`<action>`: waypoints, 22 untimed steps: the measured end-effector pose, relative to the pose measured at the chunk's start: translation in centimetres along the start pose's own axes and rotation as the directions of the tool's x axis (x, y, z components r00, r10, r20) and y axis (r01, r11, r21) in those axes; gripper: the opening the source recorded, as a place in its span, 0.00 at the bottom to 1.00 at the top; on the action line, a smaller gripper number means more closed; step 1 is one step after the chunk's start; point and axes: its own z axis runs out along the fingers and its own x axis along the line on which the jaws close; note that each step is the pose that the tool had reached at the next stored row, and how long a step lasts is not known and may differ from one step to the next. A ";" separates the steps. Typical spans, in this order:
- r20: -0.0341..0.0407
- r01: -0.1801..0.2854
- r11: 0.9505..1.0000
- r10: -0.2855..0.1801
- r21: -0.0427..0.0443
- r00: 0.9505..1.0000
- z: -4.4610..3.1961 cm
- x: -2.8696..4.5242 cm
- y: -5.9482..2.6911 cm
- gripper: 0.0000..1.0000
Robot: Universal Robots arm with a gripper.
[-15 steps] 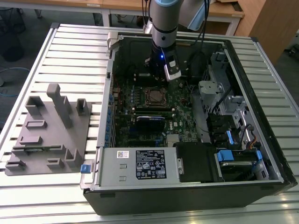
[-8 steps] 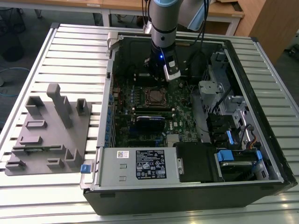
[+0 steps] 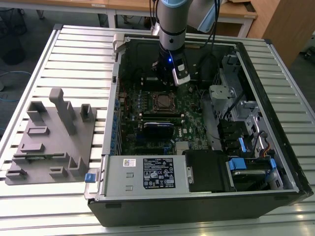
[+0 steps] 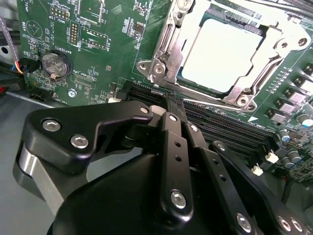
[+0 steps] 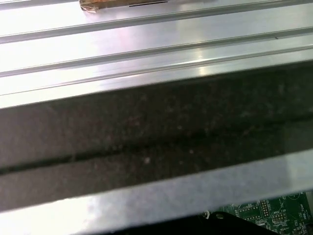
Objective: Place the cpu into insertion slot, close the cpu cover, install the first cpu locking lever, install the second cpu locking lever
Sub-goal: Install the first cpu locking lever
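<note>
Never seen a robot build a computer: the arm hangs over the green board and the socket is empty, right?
Not empty: in the second wrist view the cpu sits in the socket, framed by the cover. The arm does hang over the green board.

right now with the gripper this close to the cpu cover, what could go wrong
1. The gripper has its tips at the edge of the cpu cover, by the black memory slots; a slip could scrape slots or board.
2. The cpu lies under the cover; if it is not flat, pressing could damage it.
3. In the exterior view, arm cables hang near the case rim and might snag.
</note>
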 end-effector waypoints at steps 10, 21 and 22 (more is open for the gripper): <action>0.000 -0.001 1.000 0.001 -0.013 1.000 -0.01 0.19 -0.04 0.10; 0.004 0.000 1.000 0.000 -0.017 1.000 0.20 0.15 -0.32 0.10; 0.005 0.000 1.000 0.000 -0.017 1.000 0.23 0.15 -0.34 0.10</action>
